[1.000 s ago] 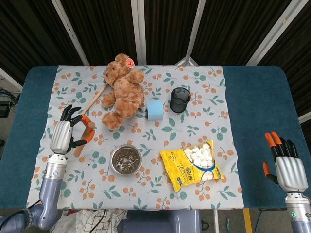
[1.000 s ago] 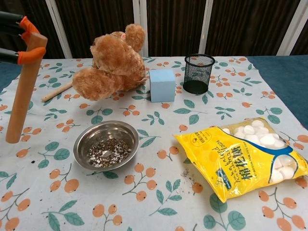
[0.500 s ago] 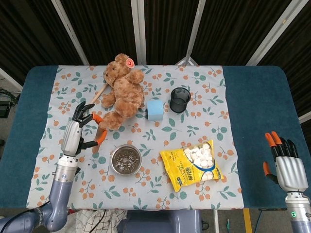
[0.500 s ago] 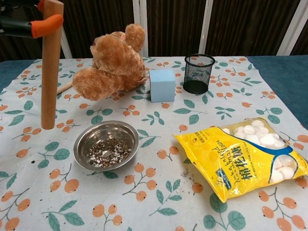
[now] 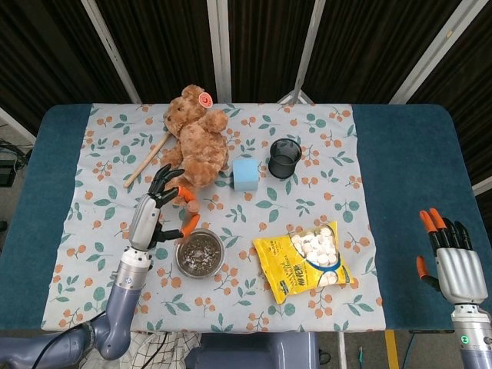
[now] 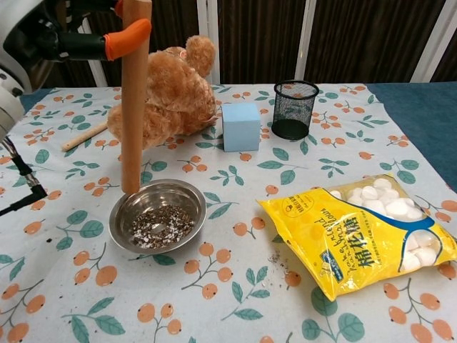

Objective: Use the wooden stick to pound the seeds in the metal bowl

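My left hand [image 5: 157, 209] [image 6: 43, 36] grips a thick wooden stick [image 6: 133, 100] [image 5: 191, 207] near its top and holds it upright. The stick's lower end hangs just above the far left rim of the metal bowl [image 6: 158, 214] [image 5: 200, 253], which holds a layer of dark and pale seeds [image 6: 160, 226]. My right hand [image 5: 452, 261] hangs open over the table's right end, far from the bowl; the chest view does not show it.
A brown teddy bear [image 6: 168, 93] lies behind the bowl with a thin wooden rod [image 6: 83, 135] beside it. A blue block [image 6: 240, 126] and a black mesh cup [image 6: 294, 108] stand at the back. A yellow bag of white sweets [image 6: 364, 234] lies to the right.
My left hand has carried the stick rightward from the table's left side to just above the bowl's rim, turning it from tilted to upright. The right hand has not moved.
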Motion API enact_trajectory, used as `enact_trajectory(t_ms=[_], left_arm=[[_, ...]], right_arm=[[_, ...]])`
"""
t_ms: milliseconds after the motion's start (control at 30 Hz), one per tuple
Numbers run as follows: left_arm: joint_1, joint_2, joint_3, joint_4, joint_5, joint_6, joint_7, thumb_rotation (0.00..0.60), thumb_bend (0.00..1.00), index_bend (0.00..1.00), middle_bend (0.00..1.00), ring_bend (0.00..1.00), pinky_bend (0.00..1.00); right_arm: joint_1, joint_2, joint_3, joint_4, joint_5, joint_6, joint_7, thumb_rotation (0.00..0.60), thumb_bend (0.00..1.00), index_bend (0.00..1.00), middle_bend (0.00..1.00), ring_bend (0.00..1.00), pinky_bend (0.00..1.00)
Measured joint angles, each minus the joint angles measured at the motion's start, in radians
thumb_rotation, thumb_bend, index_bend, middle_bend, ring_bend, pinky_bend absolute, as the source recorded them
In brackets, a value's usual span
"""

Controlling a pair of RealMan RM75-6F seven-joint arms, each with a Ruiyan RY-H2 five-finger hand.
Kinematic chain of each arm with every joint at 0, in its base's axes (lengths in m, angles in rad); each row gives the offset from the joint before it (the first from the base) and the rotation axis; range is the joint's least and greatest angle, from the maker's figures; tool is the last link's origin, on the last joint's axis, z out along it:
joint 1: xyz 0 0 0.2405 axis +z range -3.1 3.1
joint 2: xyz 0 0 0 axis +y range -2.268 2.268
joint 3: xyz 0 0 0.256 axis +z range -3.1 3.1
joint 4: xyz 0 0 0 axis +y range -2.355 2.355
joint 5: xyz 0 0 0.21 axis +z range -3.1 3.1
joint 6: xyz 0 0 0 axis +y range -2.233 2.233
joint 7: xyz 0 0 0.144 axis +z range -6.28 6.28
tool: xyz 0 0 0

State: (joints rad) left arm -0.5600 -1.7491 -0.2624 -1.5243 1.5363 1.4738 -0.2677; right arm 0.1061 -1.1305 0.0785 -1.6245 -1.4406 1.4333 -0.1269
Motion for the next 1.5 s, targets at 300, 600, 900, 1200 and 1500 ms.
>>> enact_trajectory(t_ms=[300,600,900,1200,1500], left_arm=[[-0.038,-0.092,0.008,0.122,0.037,0.009,-0.088,0.600,0.88,0.60,0.67,0.16,0.03],[-0.048,-0.128,0.026,0.161,0.059,0.022,-0.116,0.600,0.88,0.60,0.67,0.16,0.03],[-0.049,-0.163,0.047,0.226,0.097,0.060,-0.158,0.600,0.88,0.60,0.67,0.16,0.03],[-0.039,-0.196,0.074,0.310,0.107,0.085,-0.218,0.600,0.88,0.60,0.67,0.16,0.03],[-0.026,-0.224,0.096,0.369,0.101,0.089,-0.259,0.600,0.88,0.60,0.67,0.16,0.03]], right_arm=[[-0.001,-0.001,-0.001,0.003,-0.001,0.001,0.003,0.600,0.51,0.00,0.00,0.00,0.00],[0.000,0.000,0.000,0.001,-0.001,0.000,0.002,0.600,0.51,0.00,0.00,0.00,0.00],[-0.002,-0.002,-0.001,0.002,0.000,0.001,0.002,0.600,0.51,0.00,0.00,0.00,0.00],[0.000,-0.002,0.000,0.001,0.002,-0.001,0.001,0.600,0.51,0.00,0.00,0.00,0.00],[-0.001,-0.003,0.001,0.002,0.003,0.001,-0.001,0.600,0.51,0.00,0.00,0.00,0.00]])
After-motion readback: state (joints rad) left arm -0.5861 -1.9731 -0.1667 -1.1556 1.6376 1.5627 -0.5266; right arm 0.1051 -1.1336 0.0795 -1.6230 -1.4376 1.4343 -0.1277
